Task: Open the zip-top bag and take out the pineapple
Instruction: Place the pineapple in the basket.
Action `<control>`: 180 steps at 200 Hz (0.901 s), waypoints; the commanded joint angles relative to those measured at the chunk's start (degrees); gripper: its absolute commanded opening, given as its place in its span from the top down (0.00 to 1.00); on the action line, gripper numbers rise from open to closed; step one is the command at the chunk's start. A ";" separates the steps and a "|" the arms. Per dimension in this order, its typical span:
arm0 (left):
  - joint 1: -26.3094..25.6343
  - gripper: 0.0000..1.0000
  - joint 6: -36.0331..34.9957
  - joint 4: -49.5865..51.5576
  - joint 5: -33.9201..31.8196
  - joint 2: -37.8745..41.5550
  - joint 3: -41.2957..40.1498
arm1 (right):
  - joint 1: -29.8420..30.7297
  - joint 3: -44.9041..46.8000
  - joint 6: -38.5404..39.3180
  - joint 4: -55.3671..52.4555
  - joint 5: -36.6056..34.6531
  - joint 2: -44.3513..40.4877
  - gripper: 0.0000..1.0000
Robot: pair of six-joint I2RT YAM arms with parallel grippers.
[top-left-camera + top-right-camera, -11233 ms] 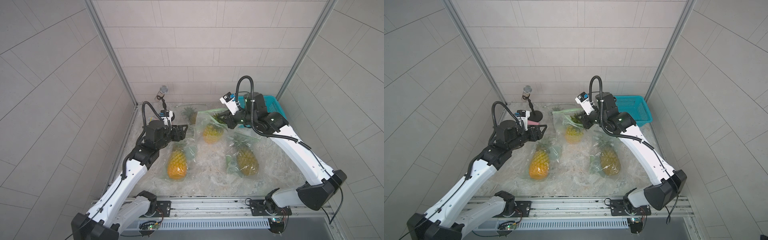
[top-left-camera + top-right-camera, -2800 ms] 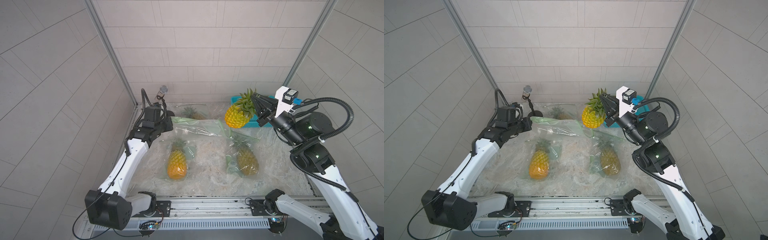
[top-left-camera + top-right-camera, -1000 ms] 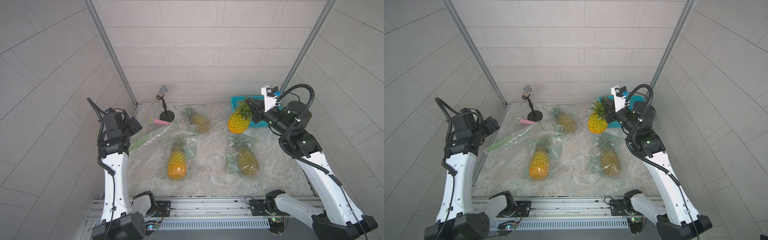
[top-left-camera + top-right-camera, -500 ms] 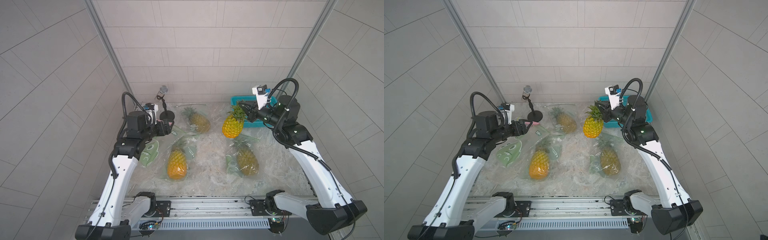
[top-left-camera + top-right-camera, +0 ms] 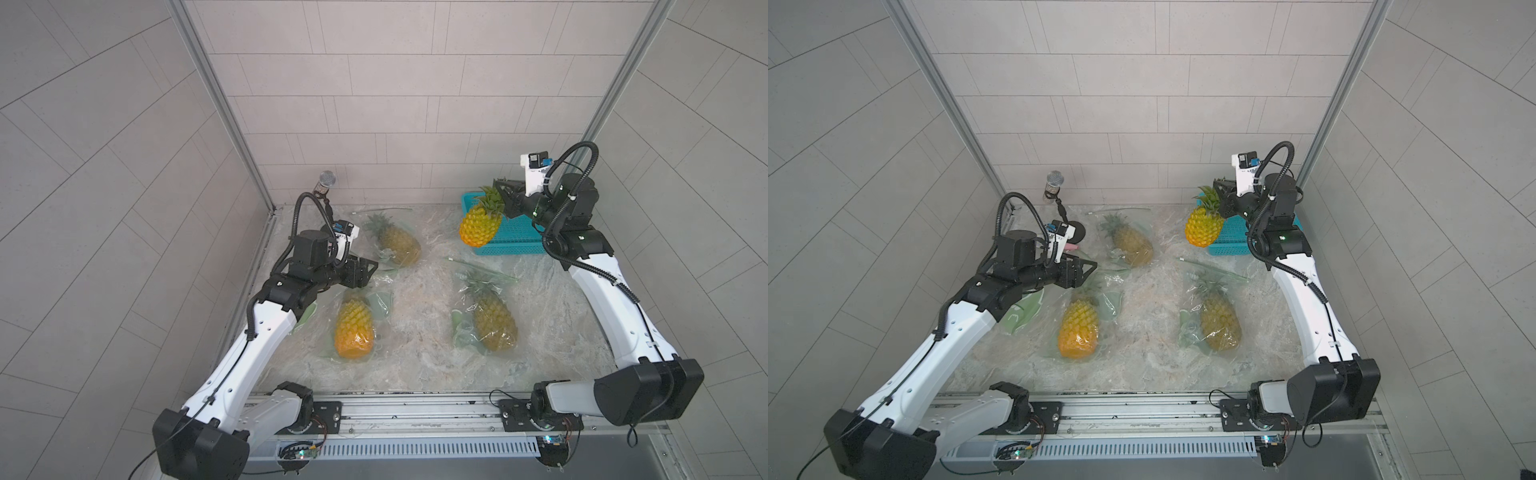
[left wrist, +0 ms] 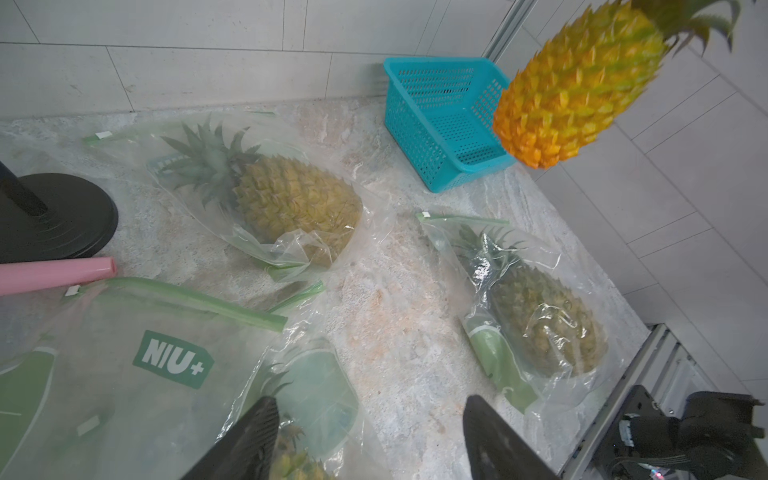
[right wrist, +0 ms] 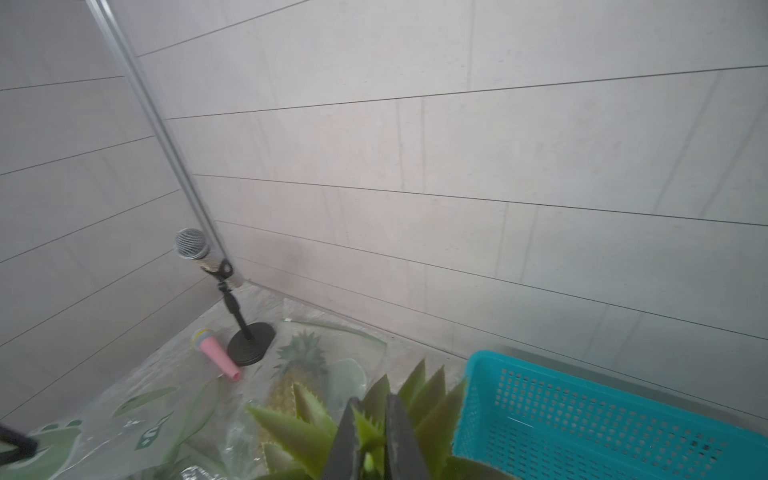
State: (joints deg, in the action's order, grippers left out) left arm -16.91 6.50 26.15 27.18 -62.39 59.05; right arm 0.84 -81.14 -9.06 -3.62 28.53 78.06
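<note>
A bare yellow pineapple [image 5: 480, 226] [image 5: 1204, 227] [image 6: 577, 83] hangs in the air by its green leaves at the left edge of the teal basket. My right gripper [image 5: 500, 197] [image 5: 1219, 199] [image 7: 370, 409] is shut on those leaves. The empty zip-top bag [image 5: 1025, 309] [image 6: 124, 365] lies flat at the left of the table, partly under my left arm. Over the table between that bag and the bagged pineapples, my left gripper [image 5: 372, 270] [image 5: 1090, 270] [image 6: 369, 401] stands open and holds nothing.
Three more pineapples lie in closed bags: at the back [image 5: 397, 245], front left [image 5: 353, 328] and front right [image 5: 492, 322]. The teal basket [image 5: 511, 249] [image 6: 419, 124] stands at the back right. A microphone stand [image 5: 1075, 232] and a pink toy microphone [image 6: 54, 274] sit at the back left.
My left arm has swung in from the left wall to above the table, and the empty bag now lies flat beneath it. The right gripper has carried the pineapple slightly back towards the basket.
</note>
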 commanded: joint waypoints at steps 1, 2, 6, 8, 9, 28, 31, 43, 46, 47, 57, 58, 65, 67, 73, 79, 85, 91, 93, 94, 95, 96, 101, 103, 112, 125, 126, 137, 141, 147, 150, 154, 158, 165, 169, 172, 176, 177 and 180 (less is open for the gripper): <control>-0.14 0.26 -4.35 0.33 -1.96 0.10 -0.17 | -1.29 -2.61 0.71 9.81 -10.18 0.67 1.00; -0.14 0.26 -4.37 0.41 -2.00 0.13 -0.17 | -1.33 -2.66 0.80 9.88 -10.39 0.76 1.00; -0.09 0.26 -4.79 0.77 -2.08 0.21 -0.10 | -1.45 -2.77 1.15 10.22 -12.11 1.17 1.00; -0.11 0.26 -5.00 0.81 -2.12 0.33 -0.14 | -1.59 -2.83 1.28 10.43 -12.96 1.47 1.00; -0.08 0.26 -5.05 0.87 -2.12 0.38 -0.15 | -1.65 -2.85 1.30 10.54 -13.41 1.61 1.00; 0.25 0.26 -5.44 0.84 -2.40 1.23 -0.76 | -2.79 -4.24 1.98 12.08 -20.33 4.47 1.00; 0.23 0.26 -5.45 0.79 -2.33 1.39 -0.88 | -2.99 -4.50 2.01 12.29 -21.54 4.99 1.00; 0.54 0.26 -5.44 0.74 -2.34 1.62 -1.11 | -3.62 -5.70 2.40 13.23 -25.26 7.06 1.00; 0.60 0.26 -5.37 0.74 -2.29 1.70 -1.10 | -3.76 -6.10 2.61 13.40 -25.84 7.70 1.00; 0.62 0.26 -5.36 0.74 -2.34 1.68 -1.11 | -3.79 -6.25 2.72 13.47 -26.04 7.93 1.00; 0.72 0.26 -5.36 0.83 -2.35 1.79 -1.21 | -4.40 -7.74 3.00 13.94 -28.33 10.11 1.00; 0.77 0.26 -5.36 0.87 -2.37 1.81 -1.21 | -4.42 -7.95 3.04 13.96 -28.48 10.32 1.00; 0.87 0.26 -5.27 0.91 -2.34 1.83 -1.26 | -4.70 -9.19 3.30 14.12 -29.66 11.92 1.00; 0.90 0.26 -5.27 0.92 -2.32 1.94 -1.29 | -4.77 -9.55 3.44 14.18 -30.09 12.40 1.00; 0.93 0.26 -5.15 0.92 -2.37 2.10 -1.34 | -4.93 -10.45 3.84 14.52 -31.65 13.75 1.00; 1.13 0.26 -5.05 0.92 -2.31 2.27 -1.43 | -4.97 -11.41 4.46 14.90 -33.11 15.11 1.00; 1.37 0.26 -4.80 0.84 -1.94 2.49 -1.47 | -5.13 -12.36 5.16 15.12 -33.95 16.49 1.00; 1.69 0.26 -4.57 0.71 -1.43 2.77 -1.54 | -5.28 -13.52 5.76 15.18 -35.10 17.81 1.00; 1.81 0.26 -4.48 0.56 -1.36 2.86 -1.60 | -5.31 -13.93 5.86 15.21 -35.47 18.37 1.00; 1.89 0.26 -4.48 0.52 -1.31 2.87 -1.67 | -5.36 -14.16 5.92 15.13 -35.65 18.67 1.00; 1.93 0.26 -4.44 0.46 -1.28 2.93 -1.71 | -5.39 -14.32 5.95 15.08 -35.78 18.91 1.00; 1.99 0.26 -4.42 0.38 -1.27 3.04 -1.77 | -5.40 -14.53 6.01 15.02 -35.94 19.16 1.00; 2.29 0.26 -4.19 -0.07 -1.01 3.27 -2.02 | -5.62 -15.64 6.23 14.77 -36.17 20.41 1.00; 2.44 0.26 -4.10 -0.21 -0.95 3.40 -2.12 | -5.73 -16.07 6.37 14.65 -36.16 20.98 1.00; 3.18 0.25 -3.67 -0.76 -0.50 3.65 -2.42 | -6.14 -17.95 7.03 13.97 -36.15 22.98 1.00; 3.91 0.25 -3.27 -1.10 0.05 3.86 -2.55 | -6.76 -19.87 7.06 13.90 -36.73 25.50 1.00; 3.95 0.25 -3.26 -1.10 0.06 3.86 -2.54 | -6.83 -19.94 7.05 13.94 -36.72 25.71 1.00; 4.22 0.25 -2.99 -1.27 0.14 3.95 -2.79 | -7.37 -21.03 6.87 14.40 -36.80 27.45 1.00; 4.30 0.25 -2.93 -1.34 0.15 3.88 -2.78 | -7.58 -21.42 6.84 14.56 -36.93 28.07 1.00; 4.42 0.25 -2.84 -1.44 0.31 3.92 -2.80 | -7.92 -22.08 6.55 14.51 -37.21 29.02 1.00; 4.43 0.25 -2.80 -1.45 0.33 3.90 -2.83 | -8.09 -22.52 6.43 14.30 -37.37 29.46 1.00; 4.43 0.25 -2.80 -1.45 0.33 3.86 -2.88 | -8.33 -23.03 6.22 14.08 -37.50 30.05 1.00; 4.43 0.25 -2.80 -1.45 0.34 3.84 -2.88 | -8.54 -23.40 5.99 13.91 -37.72 30.54 1.00; 4.45 0.25 -2.72 -1.46 0.29 3.73 -2.82 | -8.94 -24.06 5.23 13.86 -38.13 31.55 1.00; 4.51 0.25 -2.72 -1.45 0.17 3.73 -2.87 | -9.21 -24.41 4.89 13.90 -38.33 32.12 1.00; 4.44 0.25 -2.65 -1.45 0.08 3.61 -2.93 | -9.38 -24.64 4.58 13.90 -38.38 32.35 1.00; 4.53 0.25 -2.59 -1.45 0.00 3.59 -2.96 | -9.57 -25.02 4.17 13.74 -38.60 33.01 1.00; 4.56 0.25 -2.57 -1.45 -0.01 3.59 -2.96 | -9.64 -25.11 4.02 13.73 -38.62 33.06 1.00; 4.57 0.26 -2.54 -1.45 -0.06 3.60 -2.97 | -9.78 -25.39 3.76 13.73 -38.83 33.47 1.00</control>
State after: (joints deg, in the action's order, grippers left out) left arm -12.67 3.86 25.98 26.57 -59.44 56.90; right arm -7.51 -102.56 -3.31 5.50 -7.14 110.98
